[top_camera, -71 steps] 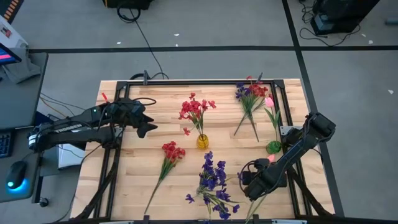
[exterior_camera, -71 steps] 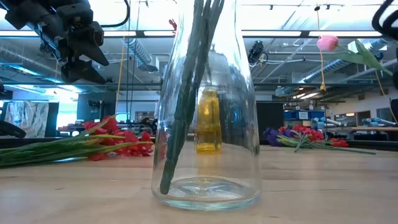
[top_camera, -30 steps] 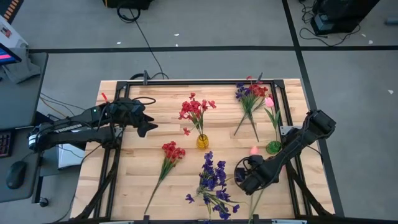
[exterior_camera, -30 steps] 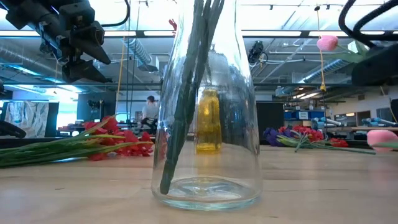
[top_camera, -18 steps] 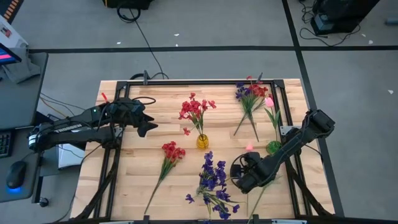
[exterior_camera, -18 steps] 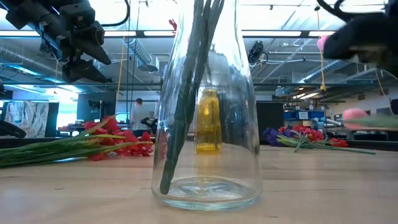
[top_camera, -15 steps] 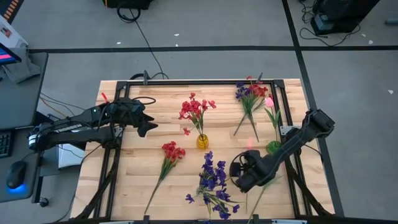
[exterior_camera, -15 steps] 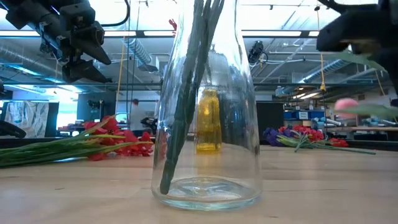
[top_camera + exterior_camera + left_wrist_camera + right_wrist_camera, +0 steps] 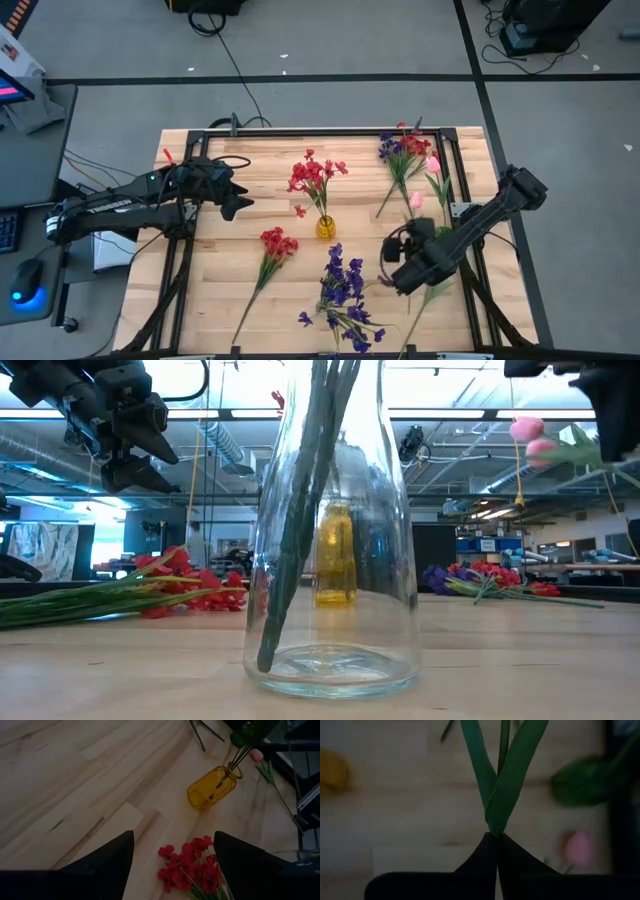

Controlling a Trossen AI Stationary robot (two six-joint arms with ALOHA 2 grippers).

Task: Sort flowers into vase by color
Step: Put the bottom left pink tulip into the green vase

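Beyond the dark left gripper (image 9: 172, 855), a yellow glass vase (image 9: 211, 788) stands on the pale, streaked wooden table (image 9: 75, 775); nearer its black fingers (image 9: 107, 857) lies a sprig of red blooms (image 9: 192, 862). The black right gripper (image 9: 496, 837) pinches a green stem with two long green leaves (image 9: 507, 780); a pink tulip bud (image 9: 416, 200) tops that stem ahead of the gripper. Beside the right gripper stands a clear vase holding dark purple blooms (image 9: 342, 280). A green vase (image 9: 441, 236) sits close by it, holding another pink bud (image 9: 433, 163).
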